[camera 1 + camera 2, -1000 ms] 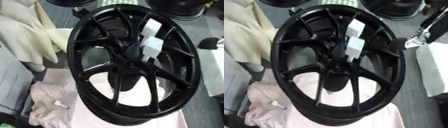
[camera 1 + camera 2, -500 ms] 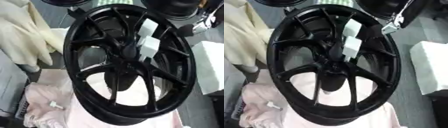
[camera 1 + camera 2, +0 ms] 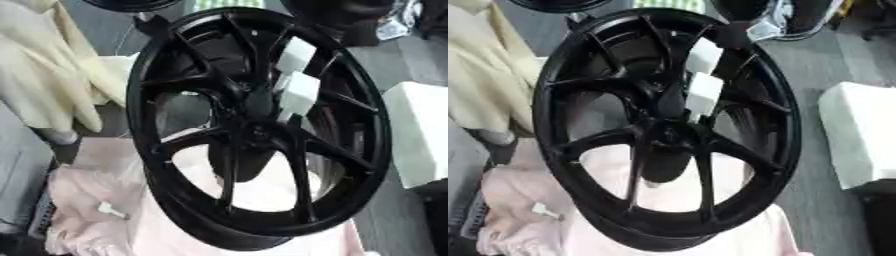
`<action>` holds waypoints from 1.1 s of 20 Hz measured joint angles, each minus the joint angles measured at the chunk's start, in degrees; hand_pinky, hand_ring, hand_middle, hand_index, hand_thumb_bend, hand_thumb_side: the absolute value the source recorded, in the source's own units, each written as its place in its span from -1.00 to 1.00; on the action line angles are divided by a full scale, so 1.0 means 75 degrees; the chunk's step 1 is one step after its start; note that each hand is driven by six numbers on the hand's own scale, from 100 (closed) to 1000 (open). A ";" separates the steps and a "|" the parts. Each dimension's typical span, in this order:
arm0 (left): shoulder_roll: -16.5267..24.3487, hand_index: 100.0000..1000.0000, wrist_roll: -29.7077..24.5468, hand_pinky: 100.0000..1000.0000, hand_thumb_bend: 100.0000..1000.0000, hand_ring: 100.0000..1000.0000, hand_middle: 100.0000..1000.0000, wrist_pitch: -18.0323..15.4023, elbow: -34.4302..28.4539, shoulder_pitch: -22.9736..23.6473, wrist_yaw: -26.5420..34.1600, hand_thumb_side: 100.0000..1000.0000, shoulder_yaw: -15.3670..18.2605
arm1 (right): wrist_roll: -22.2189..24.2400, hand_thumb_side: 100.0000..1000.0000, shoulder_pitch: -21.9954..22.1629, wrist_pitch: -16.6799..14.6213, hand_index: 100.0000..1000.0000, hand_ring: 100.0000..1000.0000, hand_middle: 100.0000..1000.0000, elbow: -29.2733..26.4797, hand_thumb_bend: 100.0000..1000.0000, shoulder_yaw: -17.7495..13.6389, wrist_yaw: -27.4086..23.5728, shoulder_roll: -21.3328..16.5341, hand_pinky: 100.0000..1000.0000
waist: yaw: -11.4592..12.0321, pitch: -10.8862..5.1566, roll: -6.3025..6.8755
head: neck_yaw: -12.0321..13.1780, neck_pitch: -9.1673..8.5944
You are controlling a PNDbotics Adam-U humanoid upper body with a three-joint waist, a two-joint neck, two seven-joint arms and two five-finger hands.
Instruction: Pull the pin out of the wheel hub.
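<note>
Wheel hub (image 3: pixel 254 125) fills the left eye view, a black spoked rim propped at a tilt on pink cloth (image 3: pixel 96 200), with white blocks (image 3: pixel 297 92) over its upper spokes. A small white pin-like piece (image 3: pixel 111 210) lies on the cloth left of the rim, apart from it; if that is the pin, the pull looks done, though I cannot be sure. The right robot hand shows at the rim's upper right edge.

From the right eye view, the same small white piece sits on the cloth. At the top edge, dark shapes and something shiny show the right hand, but not clearly, so its state cannot be told.
</note>
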 measured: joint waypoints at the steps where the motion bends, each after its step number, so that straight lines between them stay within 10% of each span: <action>1: 0.0008 0.26 0.0002 0.05 -1.00 0.11 0.03 -0.0002 -0.0003 -0.0034 0.0000 0.64 0.0000 | 0.0037 -0.12 -0.0041 0.0037 0.58 0.60 0.42 0.0000 -0.24 -0.0026 -0.0060 0.0005 0.66 | 0.0056 0.0054 -0.0043 | -0.0054 0.0000; 22: 0.0203 0.25 0.0051 0.04 -1.00 0.10 0.01 -0.0033 -0.0050 -0.0249 -0.0039 0.62 0.0003 | 0.0253 -0.42 0.0251 0.0253 0.59 0.59 0.41 -0.0243 -0.26 -0.0224 -0.0065 -0.0029 0.67 | 0.0348 0.0342 -0.0250 | -0.0836 0.0053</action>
